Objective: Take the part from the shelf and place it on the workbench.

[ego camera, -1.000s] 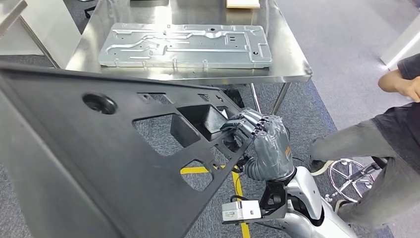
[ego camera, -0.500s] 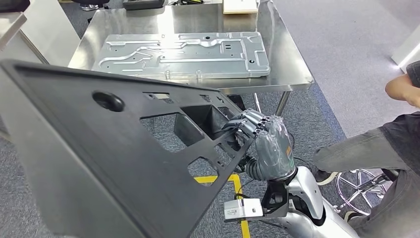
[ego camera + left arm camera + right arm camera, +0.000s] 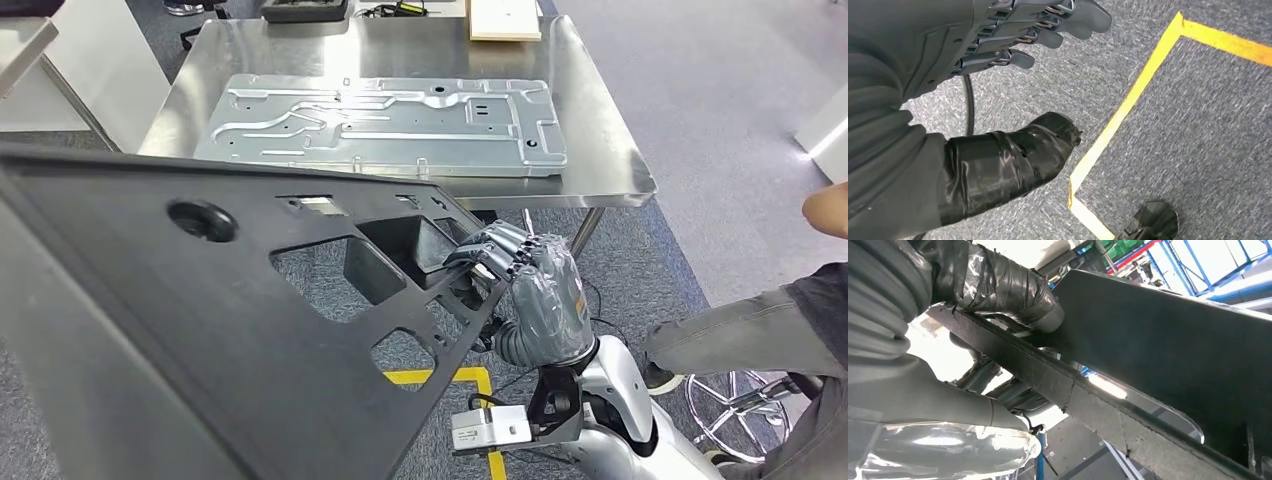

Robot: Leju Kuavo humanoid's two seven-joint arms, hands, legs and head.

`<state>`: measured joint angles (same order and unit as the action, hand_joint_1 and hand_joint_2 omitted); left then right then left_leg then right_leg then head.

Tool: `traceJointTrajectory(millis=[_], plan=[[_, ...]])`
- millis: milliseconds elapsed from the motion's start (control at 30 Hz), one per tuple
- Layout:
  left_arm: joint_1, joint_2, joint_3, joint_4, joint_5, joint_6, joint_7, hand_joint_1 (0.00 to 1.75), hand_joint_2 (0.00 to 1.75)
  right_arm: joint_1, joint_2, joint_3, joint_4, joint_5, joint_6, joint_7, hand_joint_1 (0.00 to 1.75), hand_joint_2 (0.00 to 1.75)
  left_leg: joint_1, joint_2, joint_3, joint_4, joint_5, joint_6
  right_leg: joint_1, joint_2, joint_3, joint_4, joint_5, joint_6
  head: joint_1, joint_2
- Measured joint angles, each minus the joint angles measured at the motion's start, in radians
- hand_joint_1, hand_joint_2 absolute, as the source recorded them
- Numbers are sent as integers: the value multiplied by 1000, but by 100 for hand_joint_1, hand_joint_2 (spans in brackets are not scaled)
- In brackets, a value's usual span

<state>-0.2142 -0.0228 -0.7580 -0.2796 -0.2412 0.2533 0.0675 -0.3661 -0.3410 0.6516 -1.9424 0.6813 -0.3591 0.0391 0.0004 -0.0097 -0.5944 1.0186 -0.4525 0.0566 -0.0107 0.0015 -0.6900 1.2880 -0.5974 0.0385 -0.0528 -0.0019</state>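
A steel workbench (image 3: 600, 150) stands ahead on a grey carpet floor (image 3: 720, 120). A pressed silver metal panel (image 3: 385, 125) lies flat on it, and a pale wooden board (image 3: 503, 20) and a dark tray (image 3: 305, 10) rest at its far edge. Yellow tape lines (image 3: 1128, 107) mark the carpet. A person (image 3: 770, 330) sits on a stool at the right.

The large black part (image 3: 200, 330) is held in the air in front of the workbench, tilted, and it does not touch the steel top. The right hand (image 3: 525, 275) grips its right edge; the fingers (image 3: 495, 250) curl over the rim and the taped thumb (image 3: 1013, 287) presses the other side. The left hand (image 3: 973, 75) hangs over the carpet with its fingers spread, holding nothing.
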Motion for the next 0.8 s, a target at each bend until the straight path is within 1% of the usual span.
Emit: traceJointTrajectory(millis=[33, 67, 100, 133, 167, 200, 267, 300, 333, 367, 400, 433, 500, 533, 567, 600, 667, 700, 733, 767, 800], plan=[[2, 0, 0, 0, 1, 0, 0, 0, 175, 1, 0, 0, 0, 0, 0, 0, 175, 175, 0, -1, 5, 2, -6, -1, -2, 0, -13, -3, 14, 1, 0, 0], [3, 0, 0, 0, 1, 0, 0, 0, 175, 1, 0, 0, 0, 0, 0, 0, 175, 175, 0, -2, 12, 4, -13, -3, -4, 0, -9, -40, 50, 3, 0, 0], [4, 0, 0, 0, 1, 0, 0, 0, 175, 1, 0, 0, 0, 0, 0, 0, 175, 175, 1, -3, 20, 6, -21, -6, -6, 0, 9, -102, 100, 5, 0, 0], [4, 0, 0, 0, 2, 0, 0, 0, 175, 0, 0, 0, 1, 0, 0, 0, 175, 175, 1, -3, 28, 6, -29, -9, -7, 0, 28, -159, 139, 3, 0, 0], [3, 0, 0, 0, 2, 0, 0, 0, 175, 0, 0, 0, 2, 0, 1, 0, 175, 175, 1, -3, 32, 8, -35, -14, -6, 0, 40, -208, 161, 0, 0, 0], [1, 1, 0, 0, 2, 0, 0, 0, 175, -1, 0, 0, 4, 0, 1, 0, 175, 175, 0, -3, 33, 7, -39, -19, -4, 0, 48, -234, 168, -6, 0, 0], [-1, 1, 0, 0, 2, 0, 0, 0, 175, -2, -1, 1, 4, 0, 1, -1, 175, 175, -1, -3, 32, 13, -42, -32, 1, 1, 49, -246, 162, -22, 0, 0], [-1, 2, 0, 0, 2, 0, 0, 0, 175, -2, -1, 1, 4, 0, 1, -1, 175, 175, 0, -3, 32, 15, -45, -37, 0, 2, 55, -244, 162, -30, 0, 0], [-1, 3, 0, 0, 2, 0, 0, 0, 175, -2, -1, 1, 4, 0, 2, -1, 175, 175, 1, -2, 31, 27, -48, -43, -1, 3, 61, -246, 163, -37, -1, 0], [-1, 4, 0, 0, 2, 0, 0, 0, 175, -3, -2, 1, 5, -1, 2, -2, 175, 175, 2, 0, 22, 49, -54, -49, -1, 3, 70, -247, 157, -43, -1, 0], [-3, 4, 0, 0, 3, 0, 0, 0, 175, -4, -2, 1, 5, -1, 2, -2, 175, 175, 4, 1, 0, 88, -65, -53, -1, 2, 77, -247, 153, -48, -2, 0], [-4, 4, 0, 0, 3, 0, 0, 0, 175, -6, -2, 1, 5, -2, 2, -2, 175, 175, 5, 3, -34, 145, -81, -57, 0, 1, 84, -247, 147, -52, -3, 0], [-3, 4, 0, 0, 3, 0, 0, 0, 175, -6, -2, 1, 6, -4, 3, -1, 175, 175, 5, 3, -120, 262, -120, -60, 3, 1, 96, -247, 135, -57, -4, 0], [-1, 4, 0, 0, 3, 0, 0, 0, 175, -6, -2, 1, 7, -5, 4, -1, 175, 175, 5, 4, -151, 291, -129, -58, 5, 2, 104, -247, 128, -58, -4, 0], [1, 5, 0, 0, 3, 0, 0, 0, 175, -5, -2, 1, 9, -6, 5, -1, 175, 175, 4, 3, -166, 287, -120, -54, 7, 3, 114, -247, 120, -59, -4, 0], [3, 5, 0, 0, 4, 0, 0, 0, 175, -5, -2, 1, 10, -7, 6, -1, 175, 175, 2, 3, -162, 247, -89, -46, 10, 4, 126, -247, 111, -59, -4, 0], [3, 8, 0, 0, 6, 1, 0, 0, 175, -4, -2, 1, 14, -8, 8, 0, 175, 175, -7, 3, -123, 119, 5, -23, 15, 5, 150, -249, 93, -59, -2, 0], [3, 10, 0, 0, 7, 1, 0, 0, 175, -5, -2, 1, 15, -9, 9, 0, 175, 175, -13, 3, -108, 68, 37, -13, 15, 5, 160, -251, 86, -57, 2, 0], [3, 12, 0, 0, 8, 1, -1, 0, 175, -5, -2, 1, 17, -10, 10, 1, 175, 175, -19, 2, -96, 35, 55, -5, 13, 5, 165, -255, 80, -53, 4, 0], [3, 14, 0, 0, 9, 1, -1, 0, 175, -4, -2, 1, 19, -11, 12, 1, 175, 175, -24, 1, -90, 17, 60, 0, 11, 5, 171, -257, 78, -48, 6, 0], [4, 14, 0, 0, 9, 1, -2, 0, 175, -4, -2, 1, 20, -12, 13, 2, 175, 175, -26, 1, -83, 7, 54, 2, 10, 6, 179, -260, 79, -42, 6, 0]])
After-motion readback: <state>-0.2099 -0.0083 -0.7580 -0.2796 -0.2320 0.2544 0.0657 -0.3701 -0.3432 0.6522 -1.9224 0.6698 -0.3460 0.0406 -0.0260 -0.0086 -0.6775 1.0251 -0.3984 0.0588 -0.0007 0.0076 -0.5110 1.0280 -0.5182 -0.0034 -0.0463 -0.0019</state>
